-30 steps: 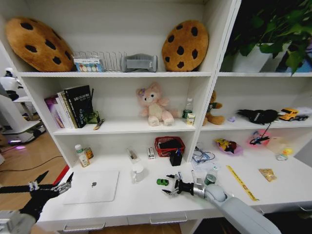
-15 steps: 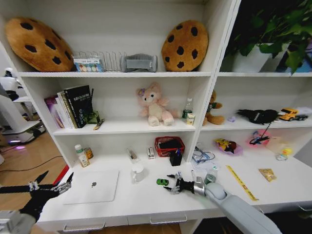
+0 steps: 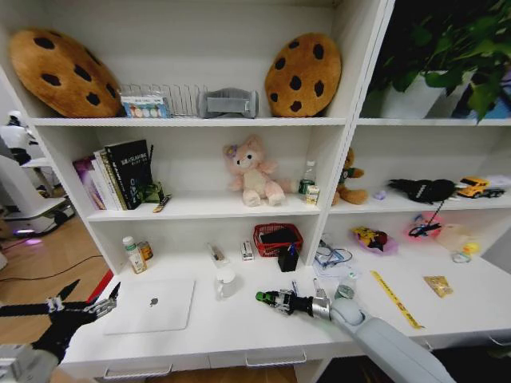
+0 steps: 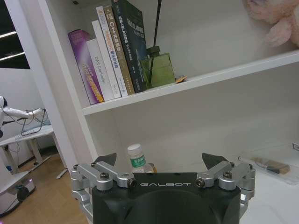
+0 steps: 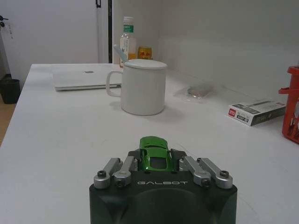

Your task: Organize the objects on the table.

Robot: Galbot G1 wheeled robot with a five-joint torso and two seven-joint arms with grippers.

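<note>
Now the right gripper (image 3: 275, 298), low centre of the head view, has reached the car (image 3: 262, 297) and closed on it; pickup looks done. Left gripper (image 3: 80, 306) hangs spread open at lower left beside the laptop (image 3: 152, 305).

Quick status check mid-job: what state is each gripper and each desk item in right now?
right gripper: shut on the green toy car, low over the table.
left gripper: open, holding nothing, off the table's left end.
laptop: lid closed, lying flat.
white mug: upright, lidded, a spoon handle sticking out.
bottle: upright, capped.
yellow ruler: lying flat.
</note>
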